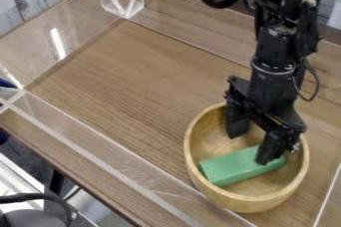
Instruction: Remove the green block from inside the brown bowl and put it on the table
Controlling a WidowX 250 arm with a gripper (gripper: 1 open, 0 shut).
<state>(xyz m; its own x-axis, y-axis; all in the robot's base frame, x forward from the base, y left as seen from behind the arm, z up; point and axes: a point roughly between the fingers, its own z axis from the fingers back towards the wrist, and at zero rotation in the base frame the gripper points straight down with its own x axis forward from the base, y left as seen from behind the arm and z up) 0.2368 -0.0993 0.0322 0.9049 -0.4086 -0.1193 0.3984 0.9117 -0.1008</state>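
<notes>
The brown bowl (213,193) sits on the table (127,82) near its front right corner. Inside it lies the green block (229,167), tilted, one end resting toward the bowl's left wall. My black gripper (254,138) points straight down into the bowl with its jaws open. One finger stands at the bowl's back left, the other finger (272,147) reaches down to the block's right end. Whether that finger touches the block I cannot tell. The block is not gripped.
Low clear acrylic walls (80,131) edge the tabletop. A small clear bracket (123,0) stands at the far corner. The black arm (286,22) rises from the gripper toward the top right.
</notes>
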